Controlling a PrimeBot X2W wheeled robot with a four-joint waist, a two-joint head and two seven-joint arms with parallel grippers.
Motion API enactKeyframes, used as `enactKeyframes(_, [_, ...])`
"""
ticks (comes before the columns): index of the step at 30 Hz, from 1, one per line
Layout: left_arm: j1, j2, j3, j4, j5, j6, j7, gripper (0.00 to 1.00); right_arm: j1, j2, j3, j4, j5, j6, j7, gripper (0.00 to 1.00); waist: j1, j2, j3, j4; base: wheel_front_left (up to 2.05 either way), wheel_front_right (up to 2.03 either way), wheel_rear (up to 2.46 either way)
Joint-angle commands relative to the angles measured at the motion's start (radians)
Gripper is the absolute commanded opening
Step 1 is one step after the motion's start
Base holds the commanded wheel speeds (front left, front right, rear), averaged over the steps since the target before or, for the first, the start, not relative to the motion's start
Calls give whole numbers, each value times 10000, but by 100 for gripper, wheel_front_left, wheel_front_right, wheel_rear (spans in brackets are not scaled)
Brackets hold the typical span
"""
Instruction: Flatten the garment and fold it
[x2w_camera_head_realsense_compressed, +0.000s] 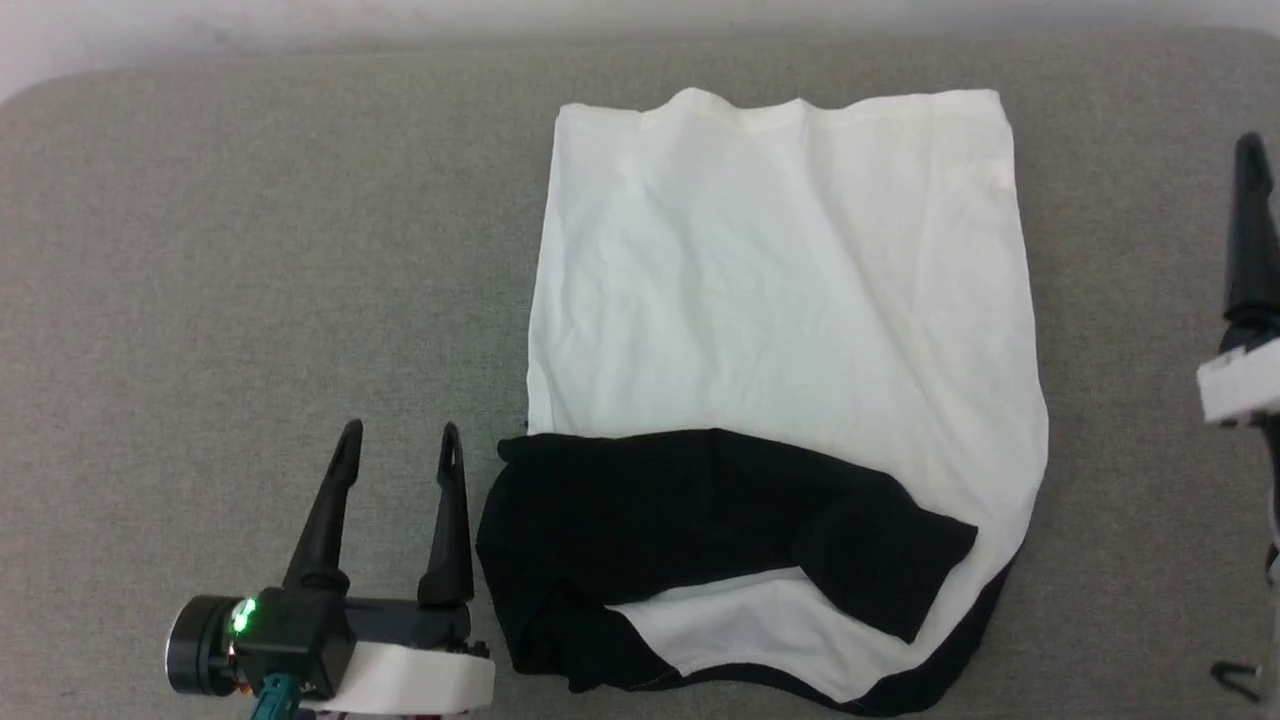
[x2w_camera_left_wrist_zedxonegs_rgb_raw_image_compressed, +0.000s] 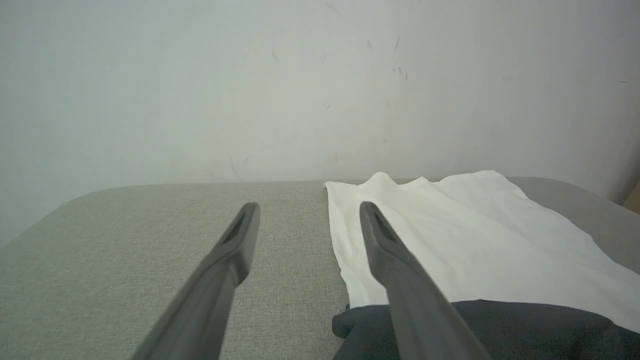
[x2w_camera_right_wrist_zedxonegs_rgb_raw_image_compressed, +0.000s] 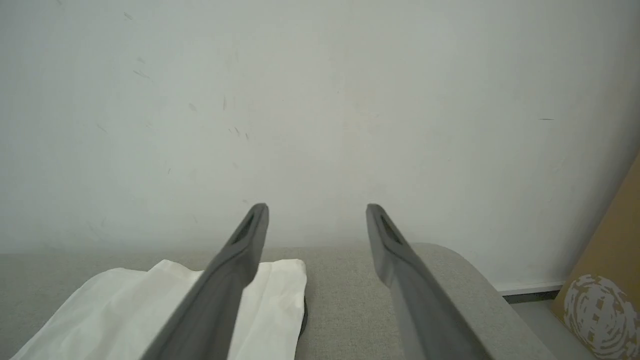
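The garment (x2w_camera_head_realsense_compressed: 780, 280) lies spread on the grey padded surface, its white body reaching toward the far edge. A black sleeve (x2w_camera_head_realsense_compressed: 700, 520) is folded across its near part, and a black edge runs along the bottom. My left gripper (x2w_camera_head_realsense_compressed: 400, 432) hovers just left of the black part, open and empty, fingers pointing away from me. In the left wrist view my left gripper (x2w_camera_left_wrist_zedxonegs_rgb_raw_image_compressed: 308, 205) has the garment (x2w_camera_left_wrist_zedxonegs_rgb_raw_image_compressed: 475, 240) to the right of its right finger. My right gripper (x2w_camera_right_wrist_zedxonegs_rgb_raw_image_compressed: 316, 207) is open and empty, right of the garment (x2w_camera_right_wrist_zedxonegs_rgb_raw_image_compressed: 125, 310); one finger (x2w_camera_head_realsense_compressed: 1252, 230) shows at the head view's right edge.
The grey fabric-covered table (x2w_camera_head_realsense_compressed: 250, 250) stretches wide to the left of the garment. A pale wall (x2w_camera_left_wrist_zedxonegs_rgb_raw_image_compressed: 300, 90) stands behind its far edge. A brown cardboard box (x2w_camera_right_wrist_zedxonegs_rgb_raw_image_compressed: 600, 290) leans beyond the table's rounded right corner (x2w_camera_right_wrist_zedxonegs_rgb_raw_image_compressed: 465, 260).
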Motion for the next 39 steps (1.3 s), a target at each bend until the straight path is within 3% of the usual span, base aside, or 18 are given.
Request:
enactKeyframes(1, [-256, -55, 50, -84, 126, -103, -47, 100, -356, -207, 40, 158, 96, -7, 207, 100, -1, -1, 349, 0, 0, 0, 0])
enactKeyframes(12, [-1013, -215, -31, -519, 382, -482, -47, 100, -2402, -1125, -78, 1687, 662, -7, 2324, 100, -1, -1, 1331, 9, 0, 0, 0])
enactKeyframes(25, [-1408, -289, -106, -680, 563, -760, -47, 100, -3373, -2110, -124, 2824, 1065, -7, 4163, 100, -1, -1, 2415, 89, 0, 0, 0])
enactKeyframes(39, [-1786, -352, -214, -640, 624, -960, -47, 100, -3535, -2666, 664, 3256, 1515, -7, 4695, 100, -1, -1, 3248, 363, 0, 0, 0])
